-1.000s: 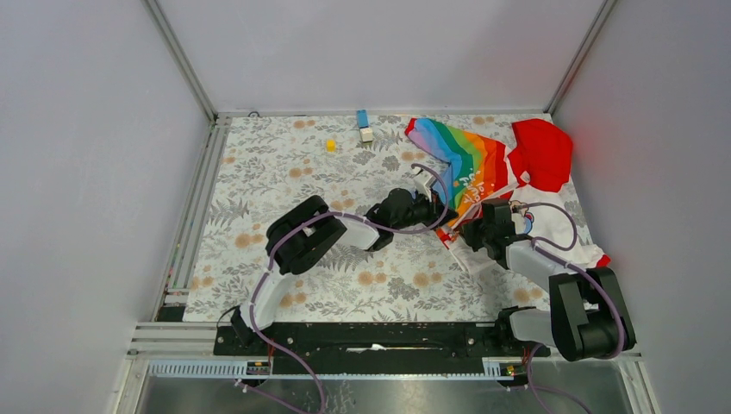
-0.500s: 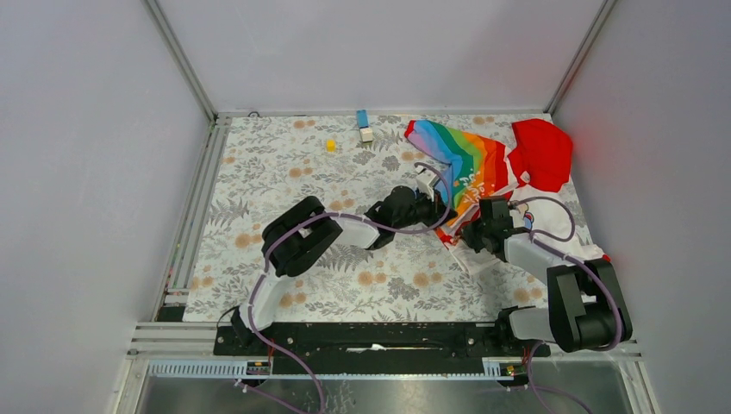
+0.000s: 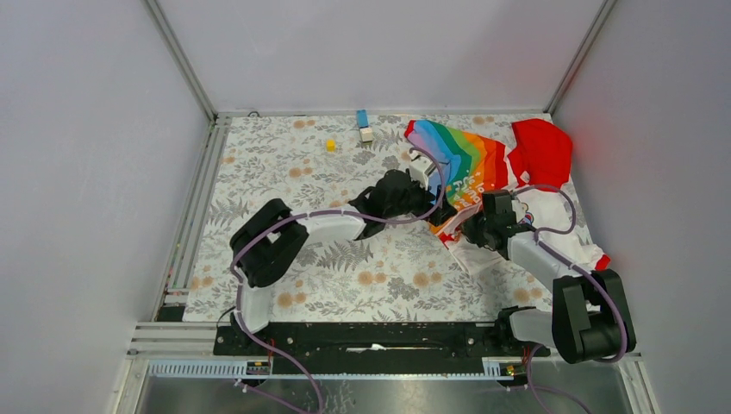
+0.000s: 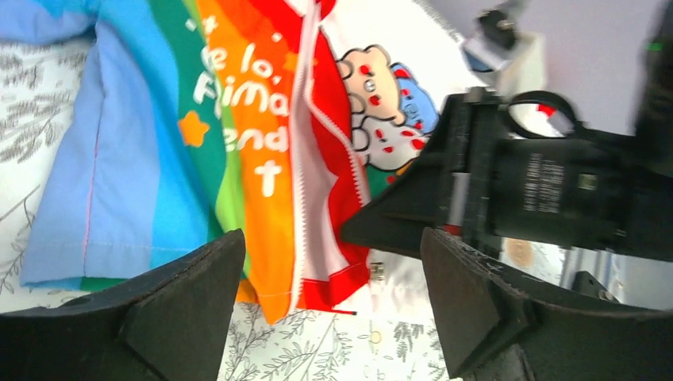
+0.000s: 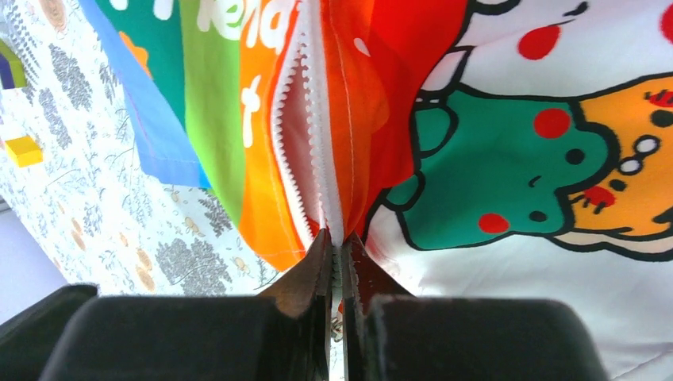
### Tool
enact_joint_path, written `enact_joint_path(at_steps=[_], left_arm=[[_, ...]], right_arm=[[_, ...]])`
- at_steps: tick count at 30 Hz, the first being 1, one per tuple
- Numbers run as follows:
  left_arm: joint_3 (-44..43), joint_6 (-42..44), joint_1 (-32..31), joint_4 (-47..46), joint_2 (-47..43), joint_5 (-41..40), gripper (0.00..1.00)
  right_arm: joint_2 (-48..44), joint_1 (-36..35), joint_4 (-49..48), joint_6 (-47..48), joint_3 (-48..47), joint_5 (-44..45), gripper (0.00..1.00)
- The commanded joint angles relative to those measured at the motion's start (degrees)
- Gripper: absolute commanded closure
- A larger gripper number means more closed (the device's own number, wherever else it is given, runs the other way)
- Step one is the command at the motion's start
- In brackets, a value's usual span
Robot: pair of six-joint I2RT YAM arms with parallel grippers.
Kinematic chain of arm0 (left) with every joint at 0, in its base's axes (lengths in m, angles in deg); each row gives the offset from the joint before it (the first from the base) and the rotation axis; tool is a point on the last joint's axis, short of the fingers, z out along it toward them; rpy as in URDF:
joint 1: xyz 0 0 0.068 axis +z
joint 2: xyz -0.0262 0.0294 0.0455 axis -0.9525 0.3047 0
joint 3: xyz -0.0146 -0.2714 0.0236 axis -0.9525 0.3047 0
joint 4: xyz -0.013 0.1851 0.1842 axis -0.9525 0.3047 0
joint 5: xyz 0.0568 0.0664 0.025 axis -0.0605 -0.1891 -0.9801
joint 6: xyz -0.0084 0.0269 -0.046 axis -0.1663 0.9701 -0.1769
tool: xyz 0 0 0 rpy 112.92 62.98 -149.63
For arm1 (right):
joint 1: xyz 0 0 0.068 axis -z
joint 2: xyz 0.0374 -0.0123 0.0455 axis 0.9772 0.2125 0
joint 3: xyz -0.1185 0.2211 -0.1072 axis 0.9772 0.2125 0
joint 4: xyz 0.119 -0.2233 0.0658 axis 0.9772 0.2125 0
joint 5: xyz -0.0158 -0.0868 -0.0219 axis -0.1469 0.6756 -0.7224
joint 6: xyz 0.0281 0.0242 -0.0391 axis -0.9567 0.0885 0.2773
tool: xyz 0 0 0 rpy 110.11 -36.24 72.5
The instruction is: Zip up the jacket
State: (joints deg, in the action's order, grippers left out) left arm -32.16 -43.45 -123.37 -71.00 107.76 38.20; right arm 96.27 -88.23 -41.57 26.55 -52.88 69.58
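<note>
The jacket (image 3: 483, 168) lies at the back right of the table, with rainbow panels, a white printed body and a red hood (image 3: 543, 151). In the left wrist view its bottom hem (image 4: 317, 278) hangs just above the cloth, the white zipper teeth (image 4: 305, 143) parted and a small metal slider (image 4: 376, 271) at the hem. My left gripper (image 4: 333, 274) (image 3: 438, 207) is open in front of that hem and holds nothing. My right gripper (image 5: 338, 248) (image 3: 472, 231) is shut on the jacket's zipper edge at the bottom hem, lifting it.
A flower-print cloth (image 3: 345, 259) covers the table. A yellow cube (image 3: 330, 145) and a blue-and-white block (image 3: 363, 123) lie near the back edge. Grey walls close in the left, back and right sides.
My left gripper has let go of the jacket's hem and opened wide, and its arm has stretched further back. The right gripper keeps its grip and has shifted slightly.
</note>
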Motion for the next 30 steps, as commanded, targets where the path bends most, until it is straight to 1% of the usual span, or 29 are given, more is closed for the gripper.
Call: enact_joint_path(at_steps=[1, 3, 5, 9, 14, 16, 19, 26, 30], left_arm=[[2.9, 3.8, -1.5, -3.9, -4.0, 4.6, 0.14], [3.8, 4.6, -2.1, -6.3, -3.0, 7.5, 0.21], [2.8, 5.3, -2.2, -6.1, -1.3, 9.5, 0.29], [1.4, 6.1, -2.2, -5.0, 1.2, 10.5, 0.41], [0.2, 5.7, -2.3, -4.9, 3.3, 12.0, 0.4], [-0.4, 5.0, -2.3, -5.2, 4.1, 11.9, 0.42], [-1.3, 4.3, -2.4, -5.1, 5.1, 10.9, 0.53], [-3.2, 3.7, -2.3, -5.4, 6.9, 9.7, 0.62], [-4.6, 3.9, -2.4, -4.1, 8.1, 10.1, 0.77]], right_arm=[[-1.6, -0.4, 2.9, 0.1, -3.7, -2.4, 1.0], [-2.3, -0.3, 3.2, -0.7, -3.8, -2.9, 1.0], [-3.1, -0.3, 2.9, -1.6, -3.6, -3.1, 1.0], [-3.4, -0.3, 3.2, -2.2, -4.4, -4.7, 1.0], [-3.0, -0.4, 3.2, -2.7, -4.6, -5.1, 1.0], [-2.7, -0.3, 3.2, -2.8, -4.6, -5.2, 1.0], [-2.7, -0.3, 3.2, -2.9, -4.5, -5.5, 1.0], [-2.9, -0.3, 3.3, -2.8, -4.0, -5.5, 1.0], [-2.9, -0.3, 3.8, -2.3, -4.3, -5.4, 1.0]])
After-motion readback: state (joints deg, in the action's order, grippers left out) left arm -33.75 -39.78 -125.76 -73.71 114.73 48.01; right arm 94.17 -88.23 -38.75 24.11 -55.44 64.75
